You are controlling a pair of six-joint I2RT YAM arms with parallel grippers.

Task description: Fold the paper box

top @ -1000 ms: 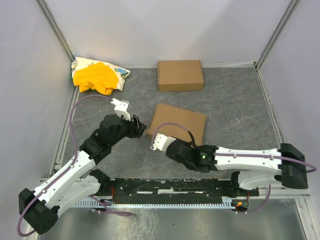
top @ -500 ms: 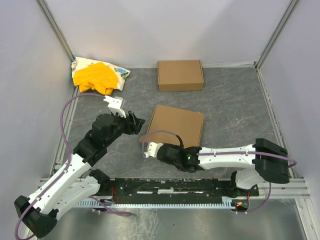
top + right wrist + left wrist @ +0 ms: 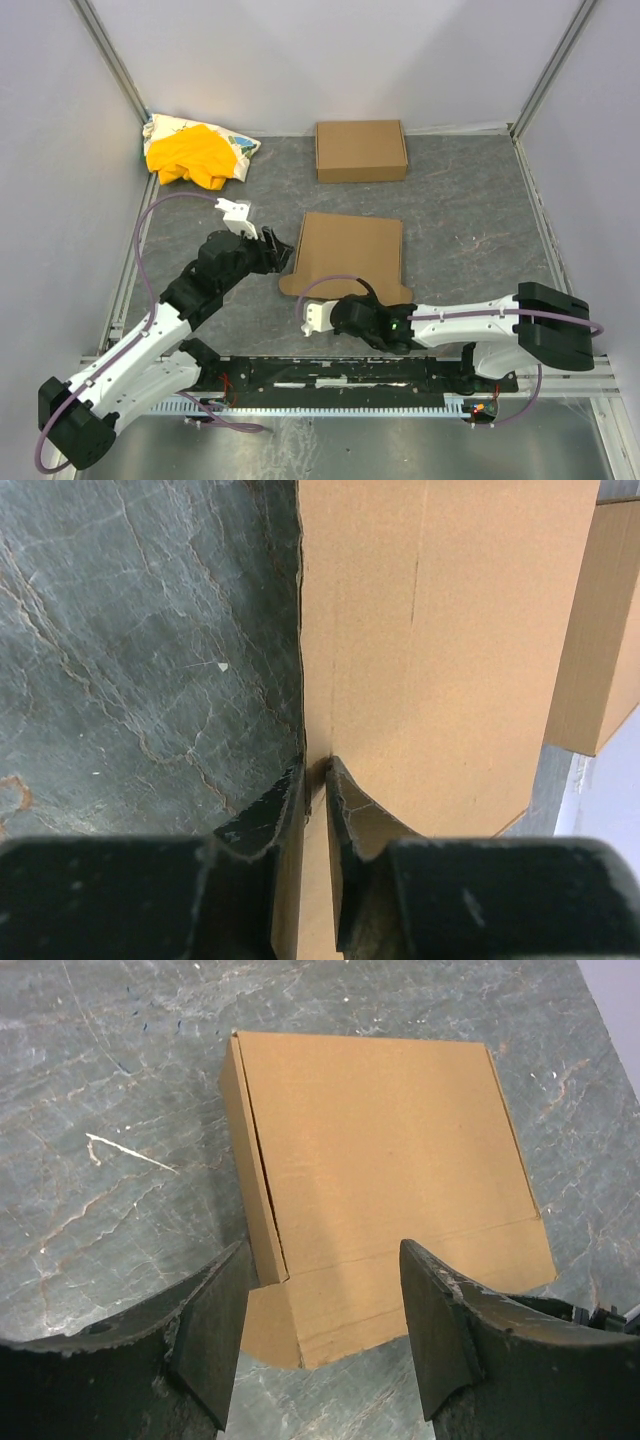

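The paper box [image 3: 350, 252] lies flat in the middle of the table as a closed brown carton, with a thin flap sticking out along its near edge. My right gripper [image 3: 350, 298] is at that near edge. In the right wrist view it [image 3: 318, 780] is slightly open at the flap's edge, and the box panel [image 3: 440, 630] stretches away beyond it. My left gripper [image 3: 280, 250] hovers open and empty at the box's left edge. In the left wrist view the box [image 3: 390, 1150] lies ahead between the spread fingers [image 3: 215, 1330], and the gripper [image 3: 320, 1315] touches nothing.
A second neat brown carton [image 3: 361, 150] sits at the back centre and also shows in the right wrist view [image 3: 600, 630]. A yellow cloth bundle [image 3: 195, 152] lies in the back left corner. Walls close in the left, back and right.
The box has turned square to the table and slid slightly toward the near edge. My right gripper came down to its near edge and is now slightly open at the flap. My left gripper stayed near the left edge.
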